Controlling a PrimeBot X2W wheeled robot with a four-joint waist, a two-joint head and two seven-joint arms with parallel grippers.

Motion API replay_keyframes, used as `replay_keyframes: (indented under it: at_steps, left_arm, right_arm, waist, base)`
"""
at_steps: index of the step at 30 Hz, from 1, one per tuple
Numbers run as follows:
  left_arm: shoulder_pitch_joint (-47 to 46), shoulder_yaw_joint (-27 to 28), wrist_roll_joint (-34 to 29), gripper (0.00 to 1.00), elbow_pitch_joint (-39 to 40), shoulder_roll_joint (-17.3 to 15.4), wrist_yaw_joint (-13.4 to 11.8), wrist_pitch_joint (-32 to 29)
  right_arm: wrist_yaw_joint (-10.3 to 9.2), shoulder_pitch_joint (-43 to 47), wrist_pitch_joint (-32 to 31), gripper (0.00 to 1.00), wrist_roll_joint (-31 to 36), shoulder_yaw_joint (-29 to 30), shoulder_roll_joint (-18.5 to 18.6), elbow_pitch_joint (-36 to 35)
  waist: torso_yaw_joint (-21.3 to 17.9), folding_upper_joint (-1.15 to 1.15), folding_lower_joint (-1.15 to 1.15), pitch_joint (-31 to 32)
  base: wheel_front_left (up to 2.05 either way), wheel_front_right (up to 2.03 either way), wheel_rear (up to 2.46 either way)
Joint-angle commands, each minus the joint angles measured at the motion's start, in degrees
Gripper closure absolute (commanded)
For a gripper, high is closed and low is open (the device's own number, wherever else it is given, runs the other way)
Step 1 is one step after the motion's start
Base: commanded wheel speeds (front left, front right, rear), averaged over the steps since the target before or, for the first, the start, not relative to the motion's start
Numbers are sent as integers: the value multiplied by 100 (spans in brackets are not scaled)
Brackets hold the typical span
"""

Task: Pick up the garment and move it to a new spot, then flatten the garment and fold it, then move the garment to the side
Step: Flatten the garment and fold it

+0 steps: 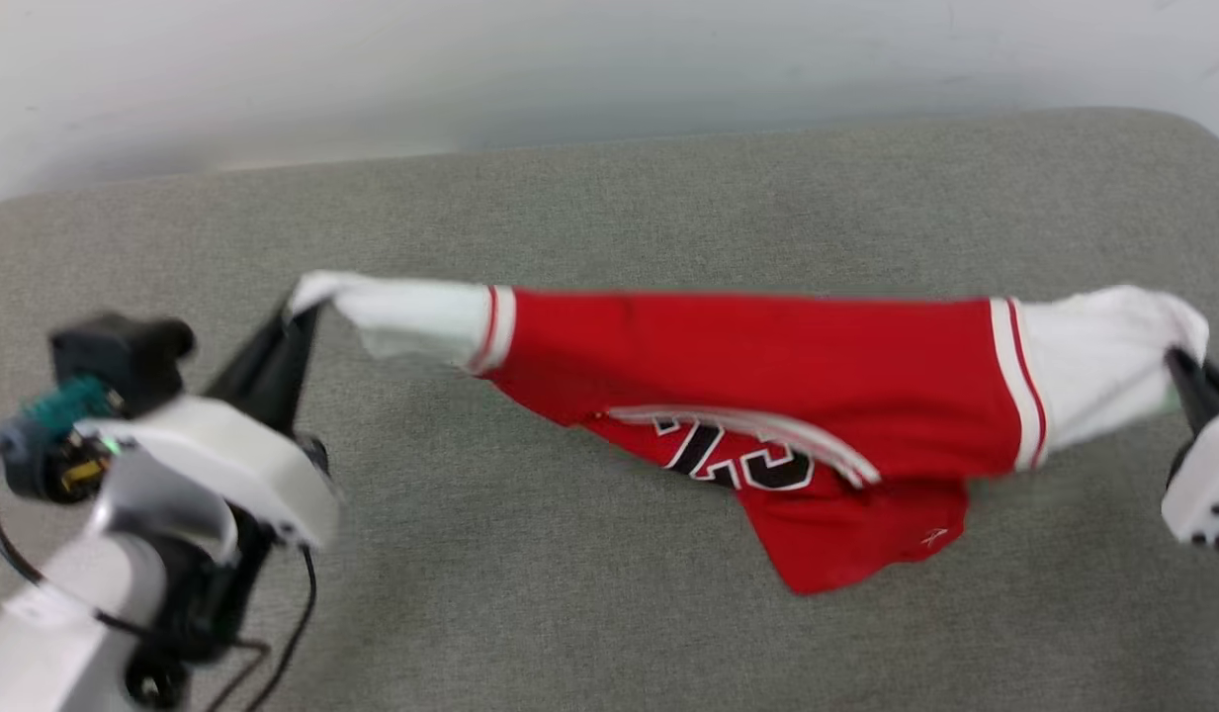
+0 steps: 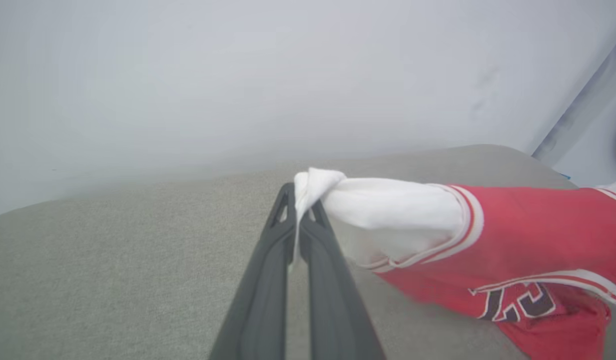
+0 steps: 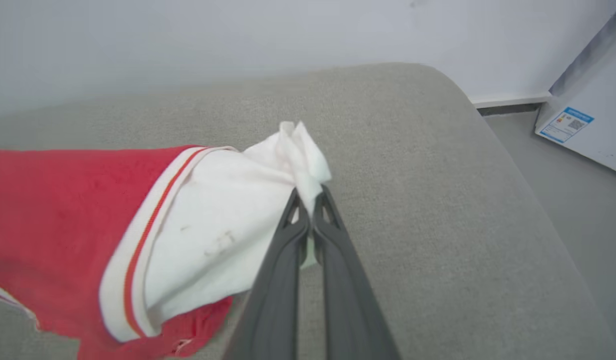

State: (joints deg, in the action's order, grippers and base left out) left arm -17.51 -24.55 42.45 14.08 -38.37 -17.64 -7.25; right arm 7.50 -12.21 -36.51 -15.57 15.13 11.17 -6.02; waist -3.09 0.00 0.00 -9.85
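Observation:
The garment [image 1: 747, 381], a red jersey with white sleeves and striped trim, hangs stretched between my two grippers above the grey cushion [image 1: 609, 198]. My left gripper [image 1: 298, 302] is shut on the tip of one white sleeve [image 2: 387, 212]; my right gripper [image 1: 1177, 358] is shut on the other white sleeve [image 3: 223, 235]. The red body sags in the middle, and its lower part with black white-edged numerals [image 1: 738, 450] rests on the cushion. In the wrist views each pair of fingers [image 2: 300, 220] [image 3: 308, 210] pinches bunched white fabric.
The wide grey cushion has a rounded far right corner [image 3: 437, 80] and a pale wall [image 1: 569, 59] behind it. Beyond that corner lie grey floor [image 3: 577, 200] and a white box with a blue label [image 3: 567, 125].

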Motion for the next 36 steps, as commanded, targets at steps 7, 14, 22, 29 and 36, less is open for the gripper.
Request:
replay_keyframes:
  at_steps: [7, 14, 22, 29, 36]
  left_arm:
    - [-1447, 401, 465, 100, -939, 230, 453, -97]
    - [-2940, 383, 287, 100, -2017, 425, 691, -104]
    - [-4930, 482, -91, 100, -3284, 603, 929, 327]
    - [-6373, 564, -345, 100, -4004, 559, 1154, 668]
    - [-7241, 496, -524, 100, -4386, 485, 1340, 730]
  right_arm:
    - [-2, -1391, 275, 100, 164, -472, 290, 288]
    - [-3, -2746, 408, 100, 150, -776, 466, 754]
    - [-2, -4757, 1039, 100, 424, -871, 385, 1411]
    - [-3, -6327, 1617, 100, 724, -831, 260, 2044]
    - [-3, -7364, 1963, 100, 840, -918, 170, 2653]
  waist:
    - [111, 0, 0, -60]
    - [199, 0, 0, -473]
    - [245, 0, 0, -1219]
    - [167, 0, 0, -1728]
    - [121, 0, 0, -2201]
  base:
    - [0, 0, 0]
    - [0, 0, 0]
    - [0, 0, 0]
    - [0, 0, 0]
    - [0, 0, 0]
